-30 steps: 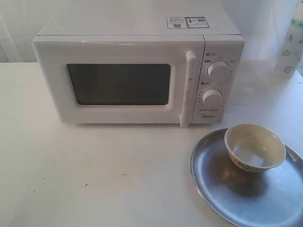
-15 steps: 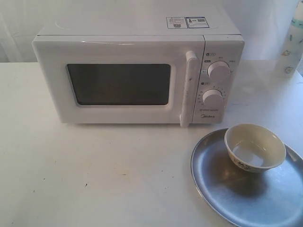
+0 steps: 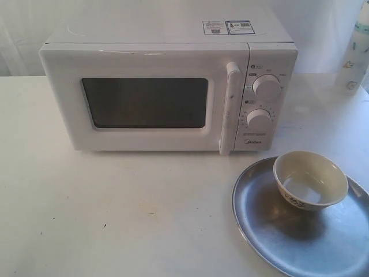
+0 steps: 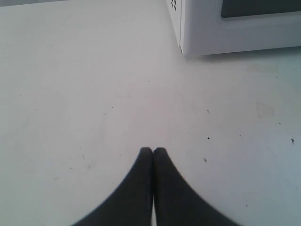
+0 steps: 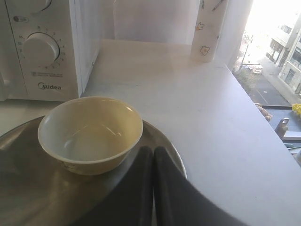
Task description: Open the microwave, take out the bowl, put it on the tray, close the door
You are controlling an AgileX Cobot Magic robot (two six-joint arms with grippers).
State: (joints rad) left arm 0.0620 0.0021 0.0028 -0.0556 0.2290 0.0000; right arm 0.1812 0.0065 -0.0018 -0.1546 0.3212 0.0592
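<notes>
The white microwave [image 3: 167, 86] stands at the back of the table, its door [image 3: 144, 104] flat against the body with the bar handle [image 3: 229, 107] upright. The cream bowl [image 3: 310, 179] sits upright and empty on the silver tray [image 3: 271, 231] at the front right. In the right wrist view the bowl [image 5: 90, 134] rests on the tray [image 5: 28, 197] in front of the dial panel. My right gripper [image 5: 153, 150] is shut, empty, just beside the bowl over the tray's rim. My left gripper [image 4: 153, 150] is shut, empty, above bare table near the microwave's corner [image 4: 225, 33]. Neither gripper shows in the exterior view.
A white patterned cylinder [image 3: 354, 55] stands at the back right, also seen as a tall container [image 5: 209, 28] in the right wrist view. The table's right edge [image 5: 263, 117] drops off toward a window.
</notes>
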